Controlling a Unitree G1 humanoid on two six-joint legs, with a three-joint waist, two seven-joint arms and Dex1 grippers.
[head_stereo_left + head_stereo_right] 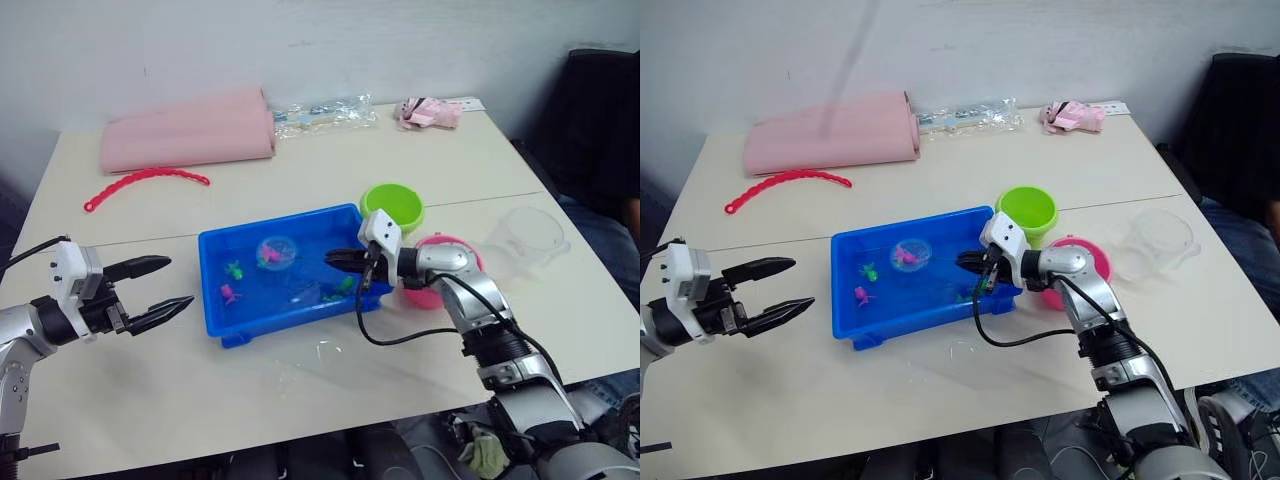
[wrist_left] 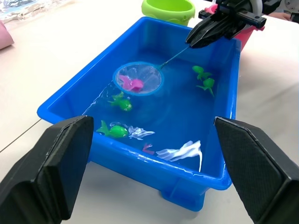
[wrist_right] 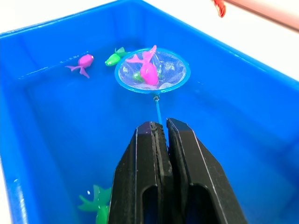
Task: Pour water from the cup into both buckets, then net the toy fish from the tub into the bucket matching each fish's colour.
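The blue tub (image 1: 280, 221) holds water and several toy fish, green (image 2: 122, 103) and pink (image 3: 81, 63). The net (image 3: 152, 70) lies in the tub's far left part with a pink fish (image 3: 149, 72) in its mesh. My right gripper (image 1: 338, 258) reaches over the tub's right end, shut on the net's thin handle. My left gripper (image 1: 179, 282) hangs open just left of the tub, holding nothing. The green bucket (image 1: 392, 207) stands behind the tub's right corner. The pink bucket (image 1: 445, 270) is partly hidden by my right arm. The clear cup (image 1: 525, 235) stands further right.
A folded pink cloth (image 1: 188, 130), a red beaded chain (image 1: 145, 180), a clear plastic bag (image 1: 325, 113) and a small pink bundle (image 1: 430, 112) lie along the table's far side. A person in dark clothes (image 1: 600, 150) sits beyond the right edge.
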